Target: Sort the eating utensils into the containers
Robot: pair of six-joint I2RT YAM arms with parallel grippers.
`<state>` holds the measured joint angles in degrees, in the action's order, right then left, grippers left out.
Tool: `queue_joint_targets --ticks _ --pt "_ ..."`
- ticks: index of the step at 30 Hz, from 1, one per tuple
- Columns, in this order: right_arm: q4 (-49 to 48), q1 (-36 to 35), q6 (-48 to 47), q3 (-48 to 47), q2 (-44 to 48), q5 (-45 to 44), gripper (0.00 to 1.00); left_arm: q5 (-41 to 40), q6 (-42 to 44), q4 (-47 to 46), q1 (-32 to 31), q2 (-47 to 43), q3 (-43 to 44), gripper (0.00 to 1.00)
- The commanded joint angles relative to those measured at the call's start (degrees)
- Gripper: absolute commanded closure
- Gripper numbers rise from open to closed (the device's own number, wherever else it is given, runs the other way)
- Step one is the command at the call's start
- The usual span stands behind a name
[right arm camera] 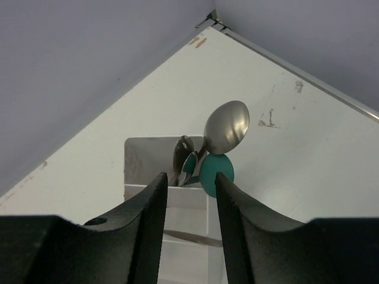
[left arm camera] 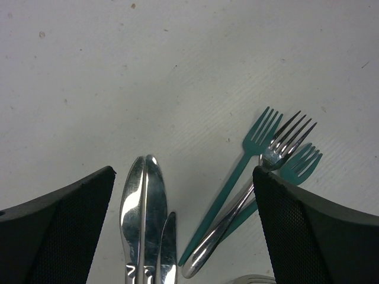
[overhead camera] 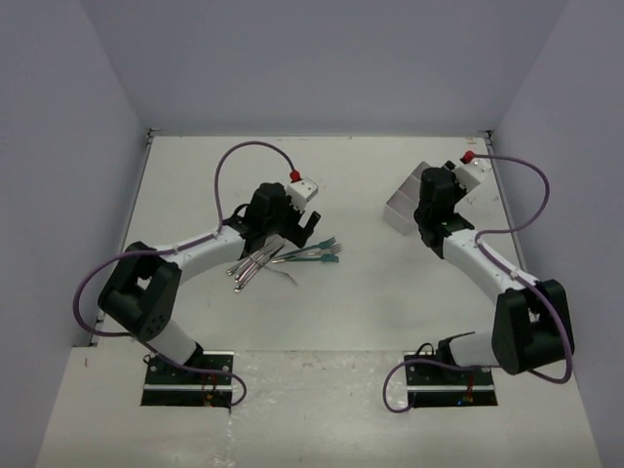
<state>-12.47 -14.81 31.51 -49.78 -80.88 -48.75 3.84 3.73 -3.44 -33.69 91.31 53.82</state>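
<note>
Left claw [left arm camera: 183, 177] is hovering spread wide over tangled slim silver metal and teal-green forks [left arm camera: 283, 143], so it's probably risking grabbing two. Right claw [right arm camera: 190, 177] is moving, slightly parted, empty, by the white translucent divided box [right arm camera: 141, 158].

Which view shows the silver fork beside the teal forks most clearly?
The left wrist view: the silver fork lies close up, tines distinct, among teal forks. In the top view it is tiny; the right wrist view does not show it.
</note>
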Motion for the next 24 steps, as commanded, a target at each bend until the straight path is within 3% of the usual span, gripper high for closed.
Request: queue_joint_targets --ticks 1,5,6,9,12,13,17,24 --pt "0.5 -0.3 3.6 2.5 8.0 2.3 0.59 1.1 0.6 0.2 0.5 -1.7 -1.3 0.0" --pt "0.1 -0.4 2.5 5.0 14.3 7.2 0.34 3.8 1.4 1.2 0.5 -2.9 -2.9 0.0" --pt "0.7 -0.4 2.2 5.3 15.4 9.1 0.19 4.9 2.4 1.8 0.5 -3.1 -3.0 0.0" --pt "4.5 -0.4 1.9 5.1 18.8 12.5 0.01 9.6 5.1 4.1 0.4 -3.3 -3.9 0.0" --pt "8.1 -0.4 1.8 5.3 20.9 18.6 0.01 10.0 8.3 7.2 0.3 -1.3 -3.8 0.0" --pt "8.8 -0.4 2.0 5.6 21.5 20.8 0.01 6.4 8.1 7.4 0.2 -0.4 -3.2 0.0" --pt "10.8 -0.4 2.2 7.4 23.7 24.0 0.01 1.4 8.8 9.3 0.1 4.7 1.8 0.0" --pt "12.3 -0.4 2.4 8.7 26.6 25.9 0.01 1.1 10.7 6.2 -0.4 7.8 4.8 0.01"
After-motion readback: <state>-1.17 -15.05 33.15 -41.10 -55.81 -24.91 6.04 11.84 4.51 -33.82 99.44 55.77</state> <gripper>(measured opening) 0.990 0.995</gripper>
